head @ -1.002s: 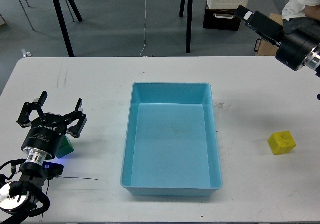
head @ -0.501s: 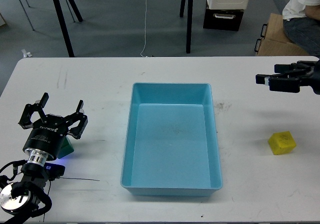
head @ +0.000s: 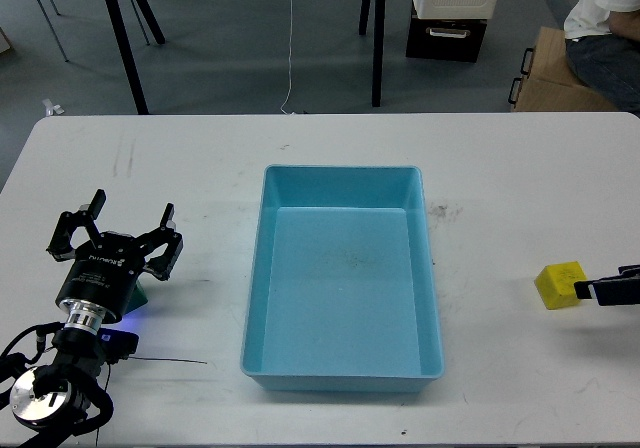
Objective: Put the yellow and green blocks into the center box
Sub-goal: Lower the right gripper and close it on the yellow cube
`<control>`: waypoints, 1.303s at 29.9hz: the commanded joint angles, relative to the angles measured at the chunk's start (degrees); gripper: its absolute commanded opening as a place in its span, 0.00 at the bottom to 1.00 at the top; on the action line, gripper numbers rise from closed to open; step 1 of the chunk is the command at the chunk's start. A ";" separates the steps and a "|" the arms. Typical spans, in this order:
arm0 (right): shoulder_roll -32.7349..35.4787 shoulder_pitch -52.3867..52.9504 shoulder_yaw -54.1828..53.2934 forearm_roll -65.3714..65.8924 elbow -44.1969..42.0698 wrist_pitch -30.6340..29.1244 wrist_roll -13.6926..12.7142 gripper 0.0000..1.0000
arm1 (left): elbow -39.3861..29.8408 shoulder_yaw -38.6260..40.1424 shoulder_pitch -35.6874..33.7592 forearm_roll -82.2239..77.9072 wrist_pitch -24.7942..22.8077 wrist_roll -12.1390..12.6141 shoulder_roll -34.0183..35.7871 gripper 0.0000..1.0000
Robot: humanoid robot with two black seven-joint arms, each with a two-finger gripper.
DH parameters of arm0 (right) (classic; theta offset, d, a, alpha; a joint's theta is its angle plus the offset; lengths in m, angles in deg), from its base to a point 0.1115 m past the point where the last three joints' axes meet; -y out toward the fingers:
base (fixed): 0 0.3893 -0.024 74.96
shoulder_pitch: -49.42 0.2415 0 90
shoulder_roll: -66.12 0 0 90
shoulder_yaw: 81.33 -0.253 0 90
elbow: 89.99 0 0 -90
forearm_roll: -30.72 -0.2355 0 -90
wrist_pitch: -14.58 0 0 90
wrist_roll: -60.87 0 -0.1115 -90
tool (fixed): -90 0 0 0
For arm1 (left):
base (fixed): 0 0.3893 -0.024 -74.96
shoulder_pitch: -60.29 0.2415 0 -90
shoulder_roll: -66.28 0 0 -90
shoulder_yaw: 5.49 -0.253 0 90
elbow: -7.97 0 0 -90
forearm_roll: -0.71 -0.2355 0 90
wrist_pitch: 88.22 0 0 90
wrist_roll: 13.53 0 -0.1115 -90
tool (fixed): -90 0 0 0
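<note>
The blue center box (head: pixel 340 175) stands empty in the middle of the white table. The yellow block (head: pixel 558 285) lies on the table to the right of it. My right gripper (head: pixel 610 290) comes in low from the right edge, and its dark tip is right beside the yellow block. I cannot make out its two fingers. My left gripper (head: pixel 120 230) is open at the left of the table. It stands over the green block (head: pixel 138 296), of which only a small corner shows under the wrist.
A thin black cable (head: pixel 165 360) lies on the table by my left arm. Beyond the table's far edge are black stand legs (head: pixel 122 38), a dark case (head: pixel 447 36), a cardboard box (head: pixel 560 73) and a seated person (head: pixel 610 18).
My right arm has swung down from high at the back right to a lower height beside the yellow block. My left gripper has shifted slightly right and down over the green block.
</note>
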State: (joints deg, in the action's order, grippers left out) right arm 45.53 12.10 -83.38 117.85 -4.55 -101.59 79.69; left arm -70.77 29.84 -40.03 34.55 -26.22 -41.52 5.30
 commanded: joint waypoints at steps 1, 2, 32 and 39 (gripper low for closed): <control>-2.08 0.22 0.02 0.05 -0.62 -1.83 -2.90 0.96 | -0.01 0.00 -0.05 0.00 0.00 0.00 -0.36 1.00; -2.44 0.49 0.02 0.05 -0.97 -1.83 -3.78 0.96 | -0.01 0.00 0.04 0.00 0.00 0.00 -0.45 1.00; -12.46 0.84 1.78 -0.03 -9.67 -1.83 -6.60 0.96 | 0.61 -0.08 -0.14 0.00 0.00 0.00 -0.80 1.00; -15.18 0.75 1.78 -0.03 -11.96 -1.83 -6.51 0.94 | 0.61 0.00 -0.14 0.00 0.00 0.00 -0.80 1.00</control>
State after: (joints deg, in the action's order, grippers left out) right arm 31.43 12.94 -81.61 117.82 -15.76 -103.43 73.13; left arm -70.16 29.81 -40.17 34.55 -26.22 -41.53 4.49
